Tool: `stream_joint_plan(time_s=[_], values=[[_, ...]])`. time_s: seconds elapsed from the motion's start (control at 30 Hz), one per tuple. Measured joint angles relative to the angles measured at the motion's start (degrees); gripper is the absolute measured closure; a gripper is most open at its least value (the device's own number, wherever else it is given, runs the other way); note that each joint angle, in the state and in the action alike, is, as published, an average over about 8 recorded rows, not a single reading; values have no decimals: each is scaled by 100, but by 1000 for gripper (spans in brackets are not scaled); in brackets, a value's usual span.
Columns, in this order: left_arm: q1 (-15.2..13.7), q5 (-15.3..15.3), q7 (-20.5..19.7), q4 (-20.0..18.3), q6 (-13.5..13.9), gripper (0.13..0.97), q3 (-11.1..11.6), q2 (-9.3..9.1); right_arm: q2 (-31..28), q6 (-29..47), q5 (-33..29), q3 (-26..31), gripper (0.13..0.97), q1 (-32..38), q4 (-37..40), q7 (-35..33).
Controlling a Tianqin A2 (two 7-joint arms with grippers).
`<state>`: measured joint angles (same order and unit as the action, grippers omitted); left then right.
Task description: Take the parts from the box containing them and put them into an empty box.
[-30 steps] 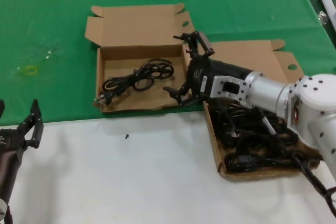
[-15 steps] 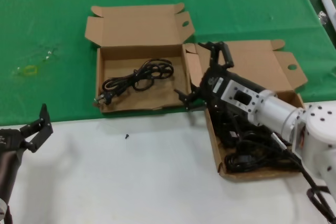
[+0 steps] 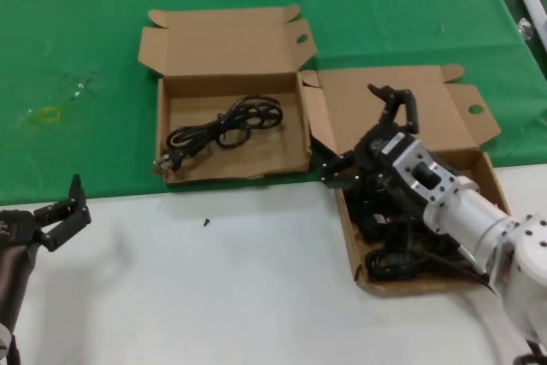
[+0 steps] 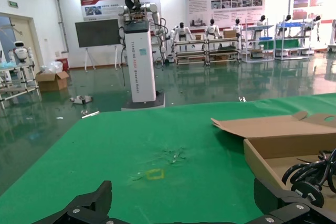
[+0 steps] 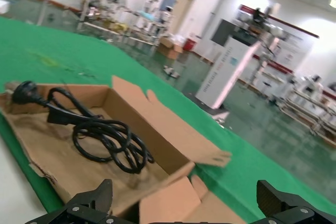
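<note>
One power cord (image 3: pixel 224 126) lay in the left box (image 3: pixel 175 173), remaining cords (image 3: pixel 402 237) heaped in the right box (image 3: pixel 349 250); right tool (image 3: pixel 369 144), spread wide and empty above that heap, should descend squarely onto a single bundle; left tool (image 3: pixel 58 215) idle, open, at bench edge.

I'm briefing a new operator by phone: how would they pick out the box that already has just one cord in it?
On the table sit two open cardboard boxes side by side. Take the left box, farther from the right gripper. It holds a single black cord on a mostly bare floor, while the right box is piled with cords.
</note>
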<state>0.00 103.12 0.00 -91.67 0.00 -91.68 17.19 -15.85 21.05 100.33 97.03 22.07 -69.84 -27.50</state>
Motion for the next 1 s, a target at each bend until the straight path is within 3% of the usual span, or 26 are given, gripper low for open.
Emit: stream_joint_plan(time_s=[0.23, 1.0], values=[[0, 0, 0, 0, 0, 148, 0, 0, -31, -485, 64, -124, 129, -508, -505, 633], [0, 1, 0, 0, 0, 132, 0, 0, -122, -1906, 254, -485, 129, -1998, -1977, 2491]])
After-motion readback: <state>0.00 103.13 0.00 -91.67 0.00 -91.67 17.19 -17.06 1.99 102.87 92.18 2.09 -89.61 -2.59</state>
